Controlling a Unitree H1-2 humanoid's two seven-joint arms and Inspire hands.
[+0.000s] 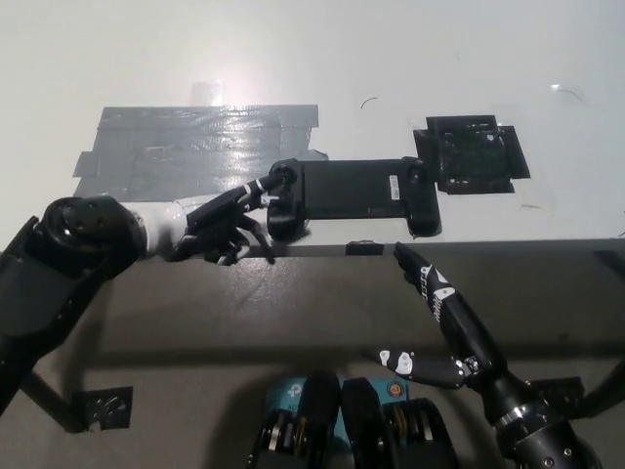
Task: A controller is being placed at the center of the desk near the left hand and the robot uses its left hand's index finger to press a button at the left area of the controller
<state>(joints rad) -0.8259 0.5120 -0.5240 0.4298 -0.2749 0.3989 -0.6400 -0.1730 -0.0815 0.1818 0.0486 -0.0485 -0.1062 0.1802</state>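
Observation:
A black controller (pixel 352 193) lies flat on the white desk (pixel 293 59), near its front edge, long side running left to right. My left hand (pixel 217 223) reaches in from the left, low over the desk edge. One finger is stretched out, its tip on the controller's left end by the round stick (pixel 284 176); the other fingers curl downward. My black right hand (pixel 444 313) rests below the desk edge at the lower right, fingers apart, holding nothing.
A large patch of grey tape (pixel 195 147) covers the desk behind my left hand. A black taped square (pixel 472 154) lies just right of the controller. A small black tab (pixel 363 247) sits on the desk's front edge.

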